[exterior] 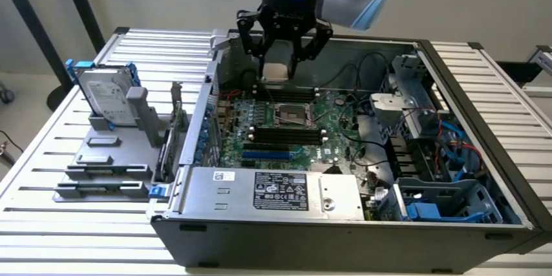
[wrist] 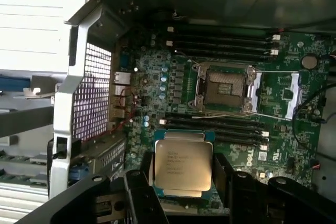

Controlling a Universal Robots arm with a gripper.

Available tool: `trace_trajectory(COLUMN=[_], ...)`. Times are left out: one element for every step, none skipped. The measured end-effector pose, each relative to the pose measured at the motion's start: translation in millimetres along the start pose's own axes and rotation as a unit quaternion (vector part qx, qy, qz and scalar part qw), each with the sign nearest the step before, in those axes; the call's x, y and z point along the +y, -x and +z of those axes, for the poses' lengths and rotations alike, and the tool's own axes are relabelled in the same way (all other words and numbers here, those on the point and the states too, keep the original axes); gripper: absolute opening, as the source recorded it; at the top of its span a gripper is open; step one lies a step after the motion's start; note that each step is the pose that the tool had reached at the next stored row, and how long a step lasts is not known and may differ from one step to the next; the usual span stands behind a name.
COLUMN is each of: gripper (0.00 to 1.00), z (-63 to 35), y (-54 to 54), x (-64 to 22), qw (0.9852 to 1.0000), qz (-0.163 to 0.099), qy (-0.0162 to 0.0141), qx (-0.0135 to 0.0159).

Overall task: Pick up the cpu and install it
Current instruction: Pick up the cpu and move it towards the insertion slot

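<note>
The cpu [exterior: 275,72], a small flat square chip with a silver-grey metal top, hangs above the far end of the green motherboard [exterior: 258,150] inside the open computer case. My gripper [exterior: 278,68] is shut on it, with a black finger [wrist: 143,184] on each side of the cpu [wrist: 182,163]. The printed metal top faces the wrist camera. The open CPU socket [exterior: 293,116] with its raised metal frame lies on the board a short way from the chip, and the socket [wrist: 226,87] holds nothing.
A grey power supply box [exterior: 271,192] with a white label sits at the case's near edge. An upright silver hard drive [exterior: 108,98] with blue brackets stands at the exterior view's left. Black memory slots [exterior: 280,135], cables and a blue drive cage [exterior: 431,208] surround the socket.
</note>
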State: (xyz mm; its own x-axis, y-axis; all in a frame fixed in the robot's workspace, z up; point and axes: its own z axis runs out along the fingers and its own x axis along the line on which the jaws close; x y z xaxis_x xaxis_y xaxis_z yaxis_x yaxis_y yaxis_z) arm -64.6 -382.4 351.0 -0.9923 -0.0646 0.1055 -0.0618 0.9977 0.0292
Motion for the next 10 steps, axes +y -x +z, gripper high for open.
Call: trace_trajectory(gripper=[0.55,0.55,0.55,0.55,0.55,0.55,0.55,0.55,0.55,0.55], z=[1.7,3.5,5.1,6.6,8.3,10.0,11.7,13.4,15.1,16.9], y=[2.2,4.3,6.3,8.1,10.0,11.8,13.6,15.3,17.0,18.8], x=[1.0,2.0,3.1,4.2,5.7,7.5,9.4,11.4,13.2,15.1], qw=[1.0,1.0,1.0,1.0,1.0,1.0,1.0,1.0,1.0,1.0], qz=[0.0,0.0,0.001,0.001,0.001,0.001,0.001,0.001,0.001,0.001], qy=[0.0,0.0001,0.0,0.0001,0.0001,0.0001,0.0,0.0001,0.0001,0.0001], qx=[0.0,0.0,0.0001,0.0001,0.0001,0.0001,0.0001,0.0001,0.0001,0.0001])
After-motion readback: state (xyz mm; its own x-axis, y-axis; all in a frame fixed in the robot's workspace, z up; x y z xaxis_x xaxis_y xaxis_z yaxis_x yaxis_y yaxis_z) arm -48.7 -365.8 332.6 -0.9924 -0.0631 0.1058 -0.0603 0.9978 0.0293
